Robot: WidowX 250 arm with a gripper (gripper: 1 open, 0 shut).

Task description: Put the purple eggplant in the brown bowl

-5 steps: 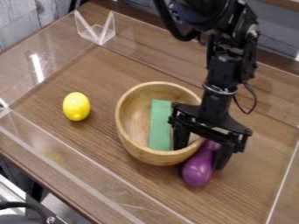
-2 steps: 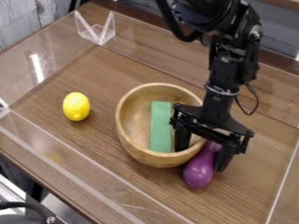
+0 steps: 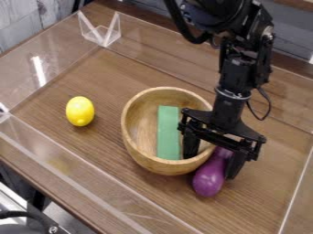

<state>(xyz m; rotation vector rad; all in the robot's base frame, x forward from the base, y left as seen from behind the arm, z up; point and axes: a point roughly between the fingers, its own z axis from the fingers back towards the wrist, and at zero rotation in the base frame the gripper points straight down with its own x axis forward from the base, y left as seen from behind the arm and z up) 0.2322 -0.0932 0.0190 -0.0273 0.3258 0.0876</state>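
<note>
Now, gripper (image 3: 221,155): lowered astride bowl's rim and eggplant (image 3: 210,179), fingers parted; grip unconfirmed.
Eggplant: beside bowl (image 3: 137,154); to be pinched squarely, then raised above rim before crossing.

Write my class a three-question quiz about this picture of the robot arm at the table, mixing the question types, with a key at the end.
1. Multiple choice: What lies inside the brown bowl?
a) the yellow lemon
b) the green block
c) the purple eggplant
2. True or false: The purple eggplant is on the table outside the bowl.
3. Fill in the blank: The small fruit on the opposite side of the bowl from the eggplant is a yellow ____.

Key: 1. b; 2. true; 3. lemon
</note>
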